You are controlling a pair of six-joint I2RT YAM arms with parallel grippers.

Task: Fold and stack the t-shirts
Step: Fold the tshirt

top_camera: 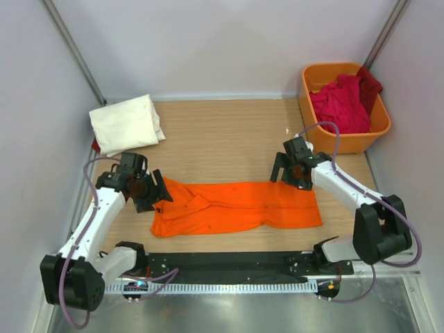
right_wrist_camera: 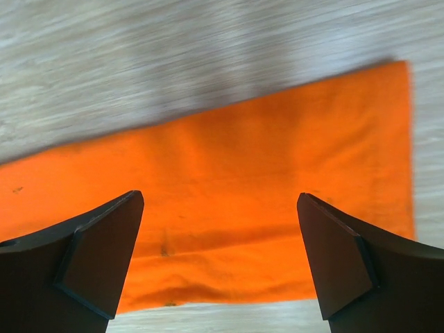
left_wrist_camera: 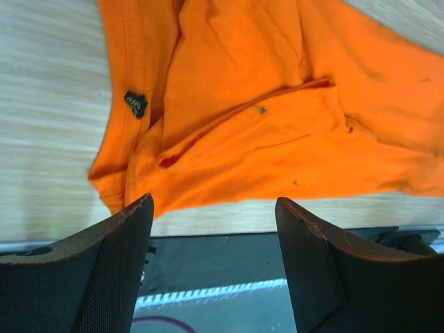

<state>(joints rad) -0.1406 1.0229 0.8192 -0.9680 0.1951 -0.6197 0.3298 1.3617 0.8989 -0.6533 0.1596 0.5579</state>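
- Orange t-shirt (top_camera: 236,207) lies flat on the tabletop (top_camera: 222,132), near the front, between the two arms.
- It looks soft, light and floppy, so grab it by its corners or edges.
- Its long side runs left to right, neck end left, hem right.
- Left pincer (top_camera: 158,194) is partly open and right pincer (top_camera: 288,175) is spread wide, both holding nothing.

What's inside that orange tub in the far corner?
The tub holds crumpled crimson shirts, with a dark red shirt at the far rim. The tub's floor and anything beneath the heap are covered.
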